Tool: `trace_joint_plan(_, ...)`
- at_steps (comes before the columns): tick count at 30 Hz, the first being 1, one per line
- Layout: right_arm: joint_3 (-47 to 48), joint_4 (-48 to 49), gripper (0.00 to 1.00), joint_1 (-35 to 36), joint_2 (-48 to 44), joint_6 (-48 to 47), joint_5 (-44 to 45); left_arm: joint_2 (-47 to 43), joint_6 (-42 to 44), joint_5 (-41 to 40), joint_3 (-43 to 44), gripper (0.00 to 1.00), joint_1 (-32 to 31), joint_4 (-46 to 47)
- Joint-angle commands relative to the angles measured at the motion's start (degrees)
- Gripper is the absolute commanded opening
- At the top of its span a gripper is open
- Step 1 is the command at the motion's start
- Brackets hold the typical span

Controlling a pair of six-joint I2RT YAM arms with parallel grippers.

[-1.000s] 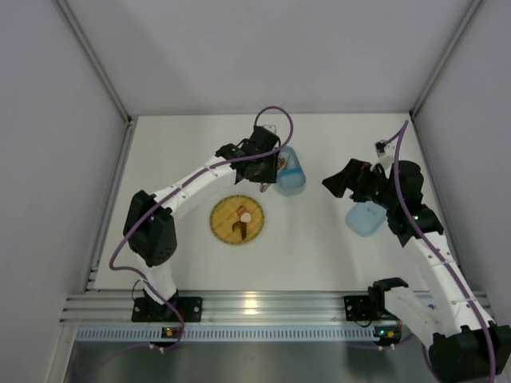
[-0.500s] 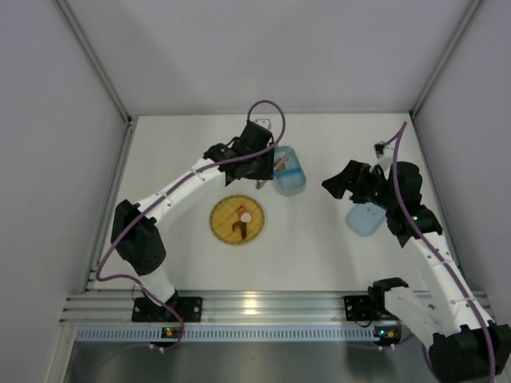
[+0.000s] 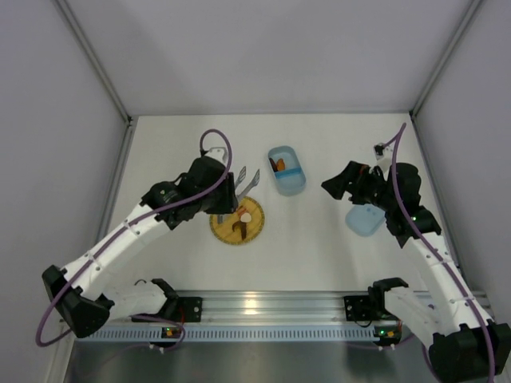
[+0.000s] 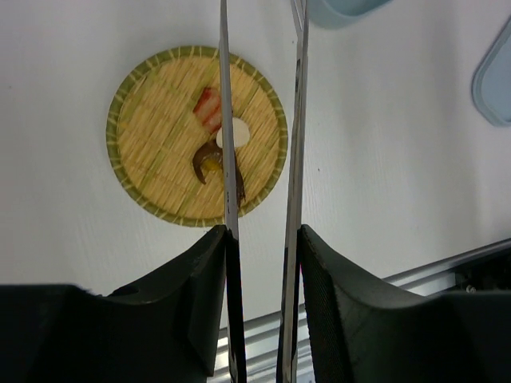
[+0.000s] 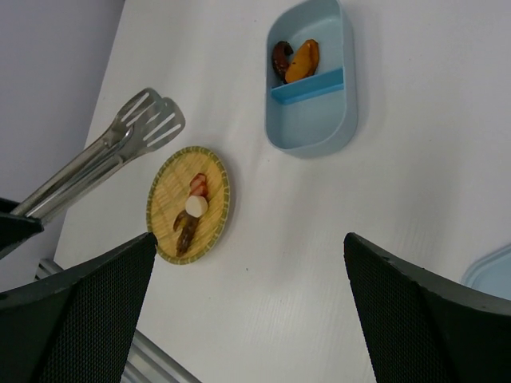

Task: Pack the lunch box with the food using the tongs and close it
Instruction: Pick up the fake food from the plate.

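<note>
Silver tongs, pinched in L gripper, moved back from lunch box (2 food pcs inside) to plate, so next pick-up follows; R gripper spread, empty.

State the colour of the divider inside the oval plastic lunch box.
Bright blue divider, clearest in the right wrist view.

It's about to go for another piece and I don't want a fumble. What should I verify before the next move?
1. tongs gripped by left gripper: ok.
2. Tongs' tips empty: ok.
3. Tips lined up over a piece: cannot tell.
4. food waiting on plate: ok.
5. lunch box open, near compartment free: ok.
6. lid lying apart from the box; right gripper open, holding nothing: ok.
</note>
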Motion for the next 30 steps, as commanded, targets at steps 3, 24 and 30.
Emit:
trace_joint_plan(3, -0.2, 2.9, 0.99, 0.7, -0.2, 0.8, -0.4, -6.7, -3.7, 3.5, -4.4, 0.45, -0.6, -4.1)
trace_joint_plan(24, -2.4, 4.2, 0.99, 0.7, -0.6, 1.5, 0.2, -11.6, -6.4, 6.0, -12.9, 0.44, -3.0, -8.0)
trace_joint_plan(30, -2.8, 4.1, 1.0, 0.8, -0.7, 1.5, 0.3, -11.0, -6.4, 5.9, -13.6, 0.44, -3.4, -7.5)
